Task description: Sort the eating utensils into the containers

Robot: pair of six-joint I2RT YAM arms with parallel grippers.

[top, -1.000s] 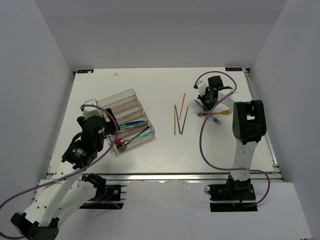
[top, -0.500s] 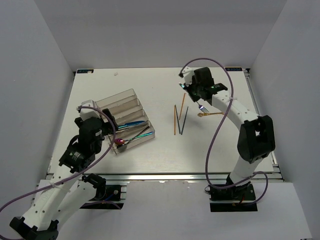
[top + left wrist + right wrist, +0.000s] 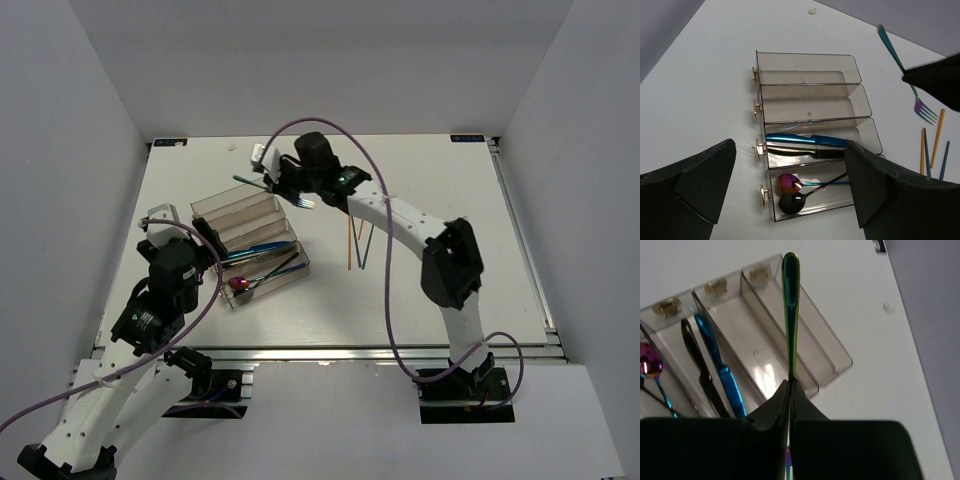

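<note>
Iridescent fork (image 3: 790,315) aloft over the clear organiser tray (image 3: 807,54)!
Right pincer (image 3: 790,385) clamps its slim green-to-purple handle above the far compartments; left pincer (image 3: 790,162) gapes wide, empty, by the tray.

The fork (image 3: 790,315) pinched in the black right end effector (image 3: 790,385) shimmers green to teal along its handle and shades to purple at the tines. Just beside that end effector, the tray (image 3: 805,56) is clear smoky plastic with gold fittings. It holds a bright blue knife (image 3: 805,140), a black knife (image 3: 805,152), an iridescent purple-gold spoon (image 3: 786,183) and a black spoon (image 3: 790,204). Orange chopsticks (image 3: 937,137) and blue chopsticks (image 3: 943,165) lie on the white worktop (image 3: 715,75). The cable (image 3: 386,300) is purple.
</note>
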